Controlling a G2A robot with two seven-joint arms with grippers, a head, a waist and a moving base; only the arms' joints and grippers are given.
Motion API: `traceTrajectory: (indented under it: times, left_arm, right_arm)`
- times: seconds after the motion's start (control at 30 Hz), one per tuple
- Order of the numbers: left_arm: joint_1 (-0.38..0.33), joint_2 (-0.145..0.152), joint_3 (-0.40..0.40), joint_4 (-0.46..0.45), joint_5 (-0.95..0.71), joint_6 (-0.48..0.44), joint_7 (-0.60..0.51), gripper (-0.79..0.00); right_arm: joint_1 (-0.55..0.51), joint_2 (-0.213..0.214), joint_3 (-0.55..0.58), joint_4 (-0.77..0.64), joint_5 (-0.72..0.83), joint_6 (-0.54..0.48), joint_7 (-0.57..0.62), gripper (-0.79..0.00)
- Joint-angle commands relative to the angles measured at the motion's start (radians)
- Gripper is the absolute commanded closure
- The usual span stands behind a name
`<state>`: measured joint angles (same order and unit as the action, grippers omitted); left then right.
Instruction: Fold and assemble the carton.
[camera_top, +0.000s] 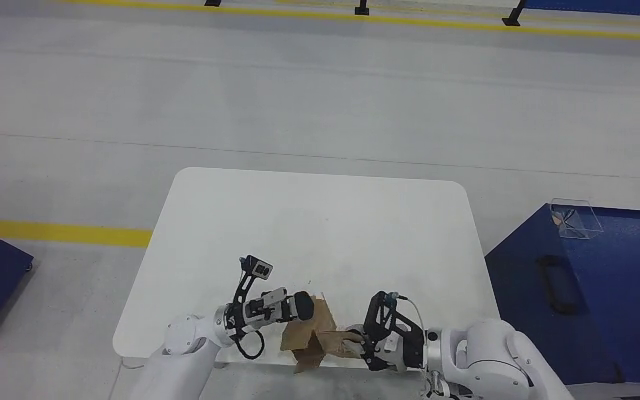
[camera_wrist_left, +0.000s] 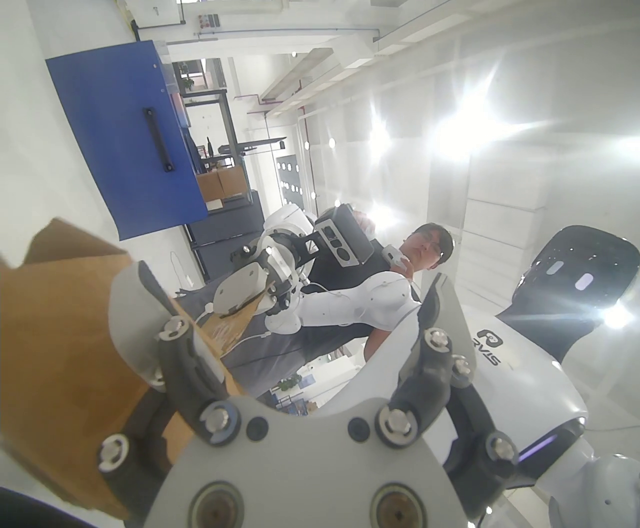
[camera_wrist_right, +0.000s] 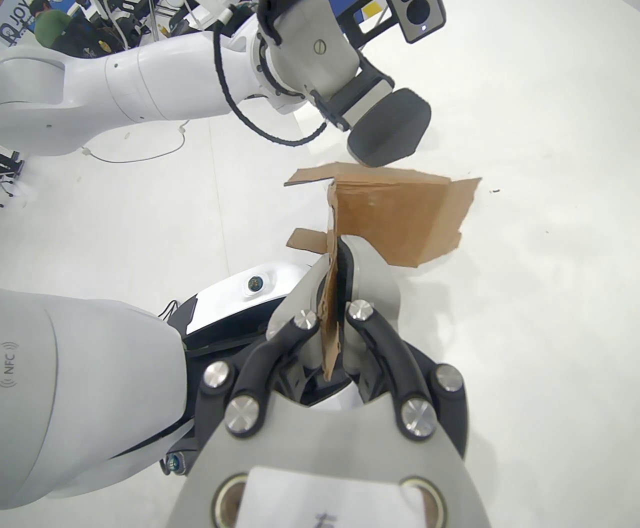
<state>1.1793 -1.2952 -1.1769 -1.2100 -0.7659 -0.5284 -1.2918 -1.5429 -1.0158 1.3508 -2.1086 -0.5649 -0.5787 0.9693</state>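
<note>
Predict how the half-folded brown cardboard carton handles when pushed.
The brown cardboard carton probably hinges at its creases: flaps splay at different angles. Likely light: the right end effector pinches just one panel edge. Unlocked, it may skew.

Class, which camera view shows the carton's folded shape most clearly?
Right wrist view: the carton shows its panels and flaps, one wall clamped by the right gripper. Top view shows it small; left wrist view, one brown panel.

We see the carton (camera_wrist_left: 60, 325) cut off at the left wrist view's edge, partly behind the left hand (camera_wrist_left: 287, 284).
</note>
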Motion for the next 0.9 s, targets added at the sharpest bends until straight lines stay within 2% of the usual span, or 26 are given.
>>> traceTrajectory:
  times: [0.0, 0.33, 0.63, 0.7, 0.8, 0.87]
  left_arm:
    - [-0.002, 0.002, -0.001, 0.007, 0.015, -0.004, 0.004, -0.785]
    - [0.007, 0.006, 0.017, 0.011, 0.019, 0.002, -0.002, -0.785]
    - [0.009, 0.006, 0.011, -0.001, 0.0, -0.015, 0.015, -0.785]
    - [0.009, 0.006, 0.011, -0.001, 0.0, -0.015, 0.015, -0.785]
    - [0.016, 0.006, -0.008, -0.003, -0.013, -0.011, 0.095, -0.785]
    - [0.021, 0.011, -0.035, -0.013, 0.005, -0.054, 0.12, -0.785]
  right_arm:
    - [-0.002, 0.003, 0.003, -0.004, 0.006, -0.002, -0.002, 0.0]
    - [-0.017, 0.01, 0.022, -0.013, 0.034, 0.02, -0.071, 0.0]
    - [-0.017, 0.01, 0.022, -0.013, 0.034, 0.02, -0.071, 0.0]
    - [-0.018, 0.01, 0.008, -0.006, -0.003, 0.048, -0.07, 0.0]
    - [-0.01, 0.008, -0.001, -0.001, 0.002, 0.076, -0.112, 0.0]
    - [-0.005, 0.01, 0.015, 0.005, 0.03, 0.089, -0.128, 0.0]
